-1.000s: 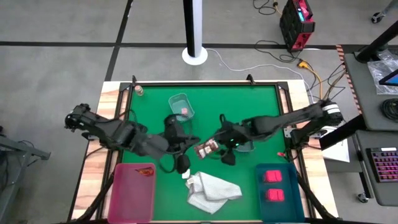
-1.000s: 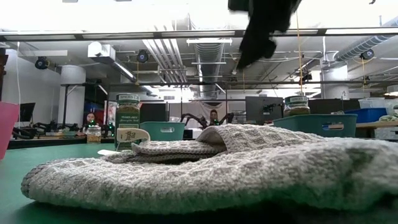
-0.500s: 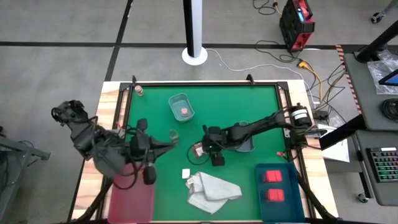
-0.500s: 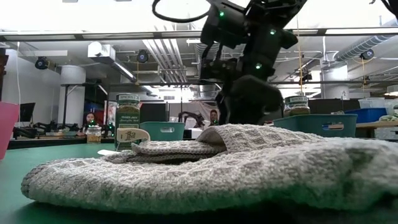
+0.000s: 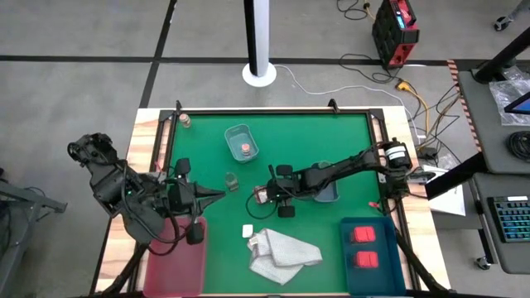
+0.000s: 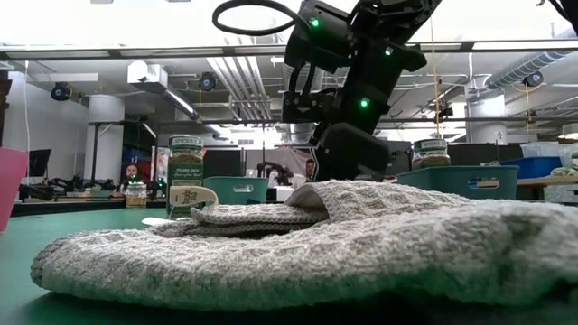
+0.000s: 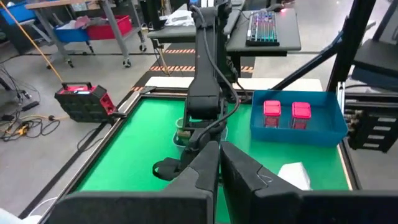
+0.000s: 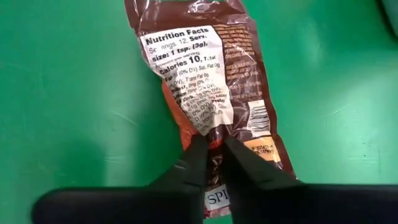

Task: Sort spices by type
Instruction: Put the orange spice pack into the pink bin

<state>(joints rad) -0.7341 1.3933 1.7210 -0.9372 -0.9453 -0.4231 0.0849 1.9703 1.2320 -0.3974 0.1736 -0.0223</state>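
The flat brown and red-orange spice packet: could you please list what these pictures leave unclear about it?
- Flat brown and red-orange spice packet: its front is face-down in the right wrist view.
- Its lower label is covered by the right hand.
- Low view: the grey knitted cloth hides most of it.

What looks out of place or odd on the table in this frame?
A crumpled white cloth lies loose on the green mat, with a small white item beside it. The brown packet is creased, label side up, and the right gripper is closed on it. The left gripper hangs near the pink tray.
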